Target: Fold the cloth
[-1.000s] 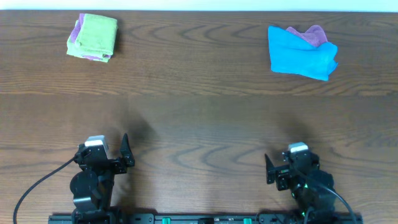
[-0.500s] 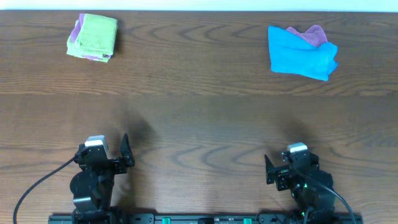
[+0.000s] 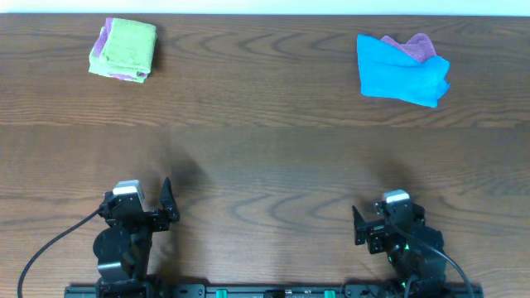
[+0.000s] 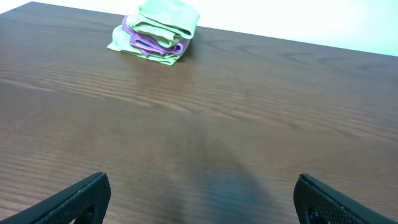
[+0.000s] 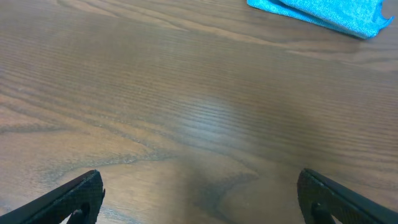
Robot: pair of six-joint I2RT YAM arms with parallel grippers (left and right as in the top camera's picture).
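A folded stack of green and purple cloths (image 3: 123, 49) lies at the far left of the table; it also shows in the left wrist view (image 4: 157, 30). A loosely bunched blue cloth (image 3: 402, 69) with a purple cloth (image 3: 414, 45) under it lies at the far right; its edge shows in the right wrist view (image 5: 323, 12). My left gripper (image 3: 166, 203) is open and empty near the front edge, its fingertips wide apart in its wrist view (image 4: 200, 196). My right gripper (image 3: 358, 225) is open and empty near the front edge, as in its wrist view (image 5: 200, 196).
The dark wooden table (image 3: 265, 157) spans the whole view. A white surface runs behind its far edge (image 3: 265, 7). Both arm bases sit on a rail at the front edge (image 3: 265, 291).
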